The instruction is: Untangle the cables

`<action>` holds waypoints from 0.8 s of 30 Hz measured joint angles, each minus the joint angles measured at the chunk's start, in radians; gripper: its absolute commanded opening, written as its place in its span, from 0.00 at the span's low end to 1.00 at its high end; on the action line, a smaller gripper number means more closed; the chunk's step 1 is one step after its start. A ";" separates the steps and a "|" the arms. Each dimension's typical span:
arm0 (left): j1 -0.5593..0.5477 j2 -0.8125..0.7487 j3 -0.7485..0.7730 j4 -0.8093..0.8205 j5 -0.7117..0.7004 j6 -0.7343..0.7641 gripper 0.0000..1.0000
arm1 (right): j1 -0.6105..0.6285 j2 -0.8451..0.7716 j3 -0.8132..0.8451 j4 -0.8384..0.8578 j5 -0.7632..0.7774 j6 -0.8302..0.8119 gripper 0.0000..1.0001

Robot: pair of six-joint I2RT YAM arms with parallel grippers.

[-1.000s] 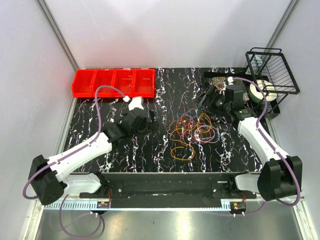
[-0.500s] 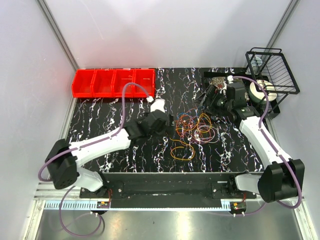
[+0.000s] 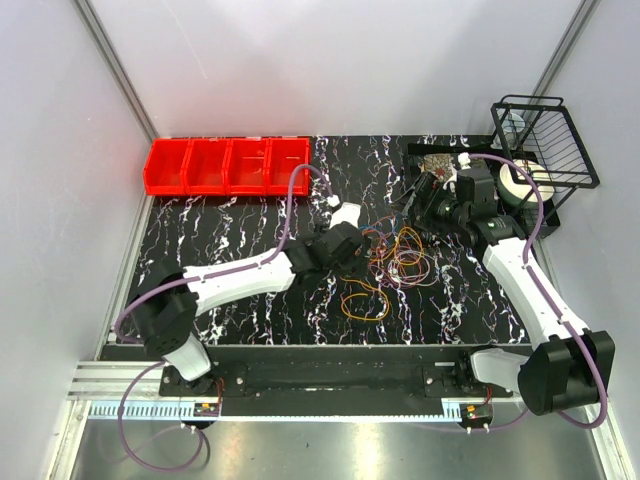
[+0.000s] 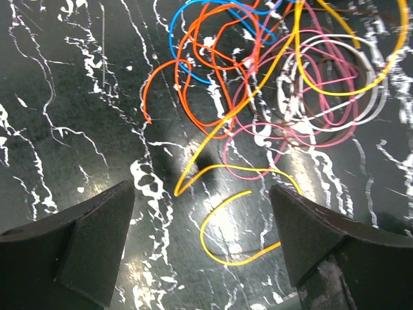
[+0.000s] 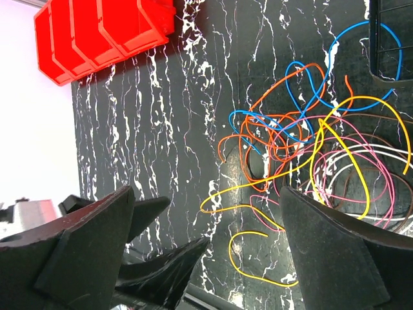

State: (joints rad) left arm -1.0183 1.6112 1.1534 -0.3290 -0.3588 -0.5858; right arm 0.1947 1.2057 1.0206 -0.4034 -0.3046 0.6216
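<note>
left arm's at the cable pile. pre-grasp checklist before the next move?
1. Left gripper open and empty: ok, jaws wide apart.
2. Right gripper open and empty: ok, jaws wide apart.
3. Left gripper lined up on the cables: ok, it is at the tangle's left edge, with a yellow loop under the gap.
4. That yellow loop free of the rest: cannot tell; other strands pass close to its upper end.
5. Strands separated: not ok; yellow, orange, blue, pink and white ones cross each other.
6. Arms apart: ok, in the top view the grippers sit at opposite sides of the tangle.
</note>
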 measured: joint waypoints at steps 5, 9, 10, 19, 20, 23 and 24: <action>0.000 0.065 0.031 0.008 -0.023 0.028 0.76 | 0.000 0.003 0.000 0.000 0.000 -0.004 1.00; 0.000 0.118 0.043 0.011 -0.032 0.039 0.61 | 0.000 0.010 0.000 -0.003 0.000 -0.004 1.00; 0.000 0.129 0.045 0.014 -0.033 0.038 0.52 | 0.000 0.012 0.000 -0.004 0.000 -0.005 1.00; 0.000 0.191 0.093 -0.035 -0.067 0.036 0.00 | 0.000 0.024 0.000 -0.013 0.000 -0.007 1.00; 0.000 0.191 0.134 -0.078 -0.077 0.040 0.00 | 0.000 0.026 0.000 -0.014 0.000 -0.007 1.00; 0.004 0.158 0.275 -0.184 -0.110 0.075 0.00 | 0.000 0.026 0.000 -0.014 -0.001 -0.006 0.99; 0.006 0.137 0.316 -0.203 -0.118 0.087 0.00 | 0.000 0.026 0.000 -0.014 -0.001 -0.006 1.00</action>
State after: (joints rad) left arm -1.0126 1.7477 1.4693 -0.5320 -0.4767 -0.4992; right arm 0.1947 1.2316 1.0206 -0.4171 -0.3054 0.6155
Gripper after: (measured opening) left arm 0.009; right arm 0.994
